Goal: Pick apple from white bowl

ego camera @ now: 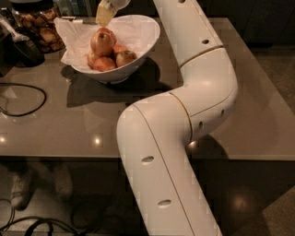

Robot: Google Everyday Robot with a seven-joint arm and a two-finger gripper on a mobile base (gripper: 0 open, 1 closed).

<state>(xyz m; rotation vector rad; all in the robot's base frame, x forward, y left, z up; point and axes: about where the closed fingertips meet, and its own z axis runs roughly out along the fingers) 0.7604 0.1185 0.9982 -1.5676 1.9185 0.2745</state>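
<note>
1. On the grey table [69,122], far left, a glossy white paper-lined bowl [138,60] holds the large round red-yellow apple [102,42].
2. The pale gripper [105,14] hangs just above it; its grip, I cannot tell.
3. An off-centre pinch could roll the apple away.

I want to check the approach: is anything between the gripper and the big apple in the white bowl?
Nothing visible does. The gripper hangs right above the apple, which tops the pile in the white bowl. The smaller apples lie beside and below it, not over it.

One white bowl [140,55], one large apple [102,42], some four smaller apples [104,63], one tool [105,13] above the bowl.
</note>
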